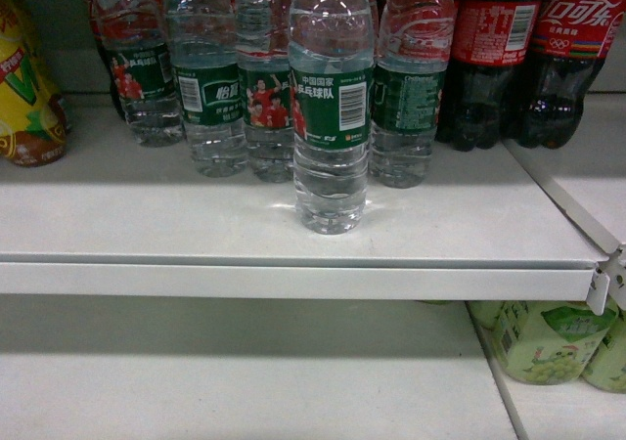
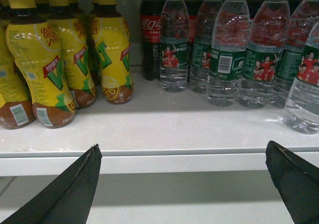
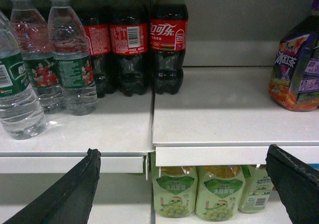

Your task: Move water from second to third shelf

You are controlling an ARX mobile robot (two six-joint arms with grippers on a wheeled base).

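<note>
water bottle (image 1: 332,117) out in front of its row, both grippers spread wide and holding nothing

at least five more water bottles (image 1: 210,78) stand behind it, three cola bottles (image 3: 130,45) to its right on the shelf (image 1: 196,215). it is clear, ribbed, green label with red-shirted figures and a barcode. left gripper (image 2: 182,184) and right gripper (image 3: 182,184) hang below the shelf lip.

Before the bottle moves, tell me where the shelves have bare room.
Bare: the lower shelf left of the green drinks; the upper shelf's front strip either side of the front water bottle; the right bay between cola and purple carton. Crowded: the back row of water.
</note>
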